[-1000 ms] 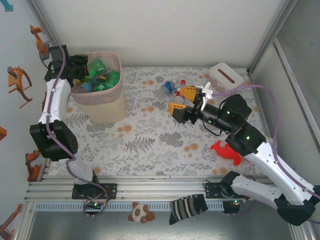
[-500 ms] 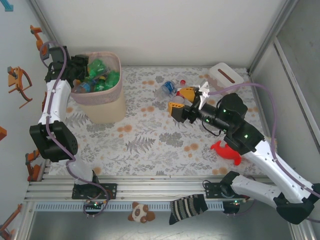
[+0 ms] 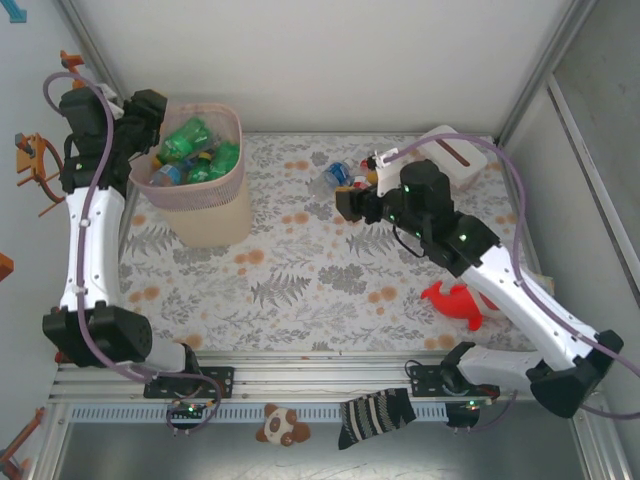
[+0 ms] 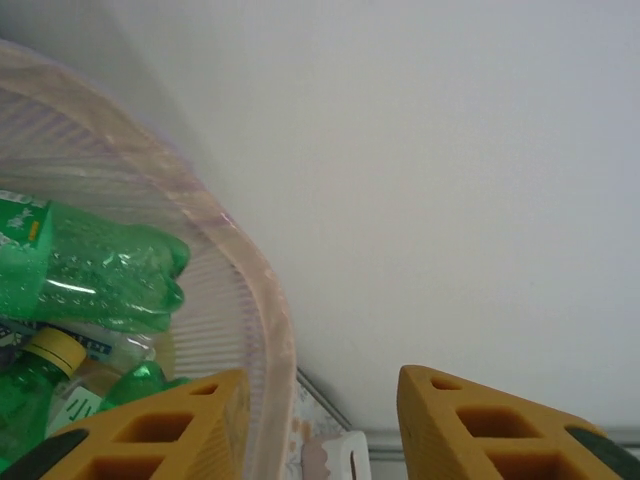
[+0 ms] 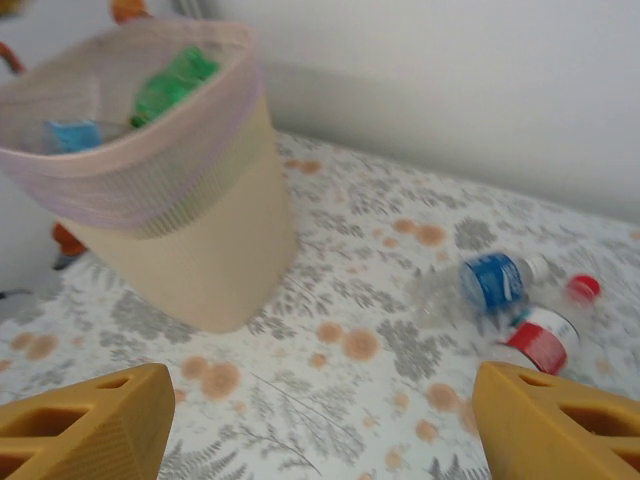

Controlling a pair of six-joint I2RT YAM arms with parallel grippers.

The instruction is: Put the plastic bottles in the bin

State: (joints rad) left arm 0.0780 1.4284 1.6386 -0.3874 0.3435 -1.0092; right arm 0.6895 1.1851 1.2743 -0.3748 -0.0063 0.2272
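A red plastic toy figure (image 3: 455,300) lies nearest the arm bases, on the flower-patterned table cover (image 3: 300,280), close beside the right arm. Farther in, the right pincer (image 5: 325,440) hangs high over the cover with its yellow fingers spread wide and nothing between them. Just beyond it, nearer its right-hand finger and touching neither, lie two of the task's bottles side by side: a clear plastic bottle with a blue label (image 5: 490,285) and a clear plastic bottle with a red label and red cap (image 5: 540,340). A white rectangular tissue box (image 3: 455,150) sits behind them at the far right.

At the far left stands the tall cream rounded-square bin with a pink translucent liner (image 3: 205,215), well apart from those two bottles. It is heaped with green plastic bottles (image 3: 185,138), and a yellow-capped bottle (image 4: 55,350) shows among them. The left pincer (image 4: 325,420) hangs at the bin's rim, fingers apart and empty.
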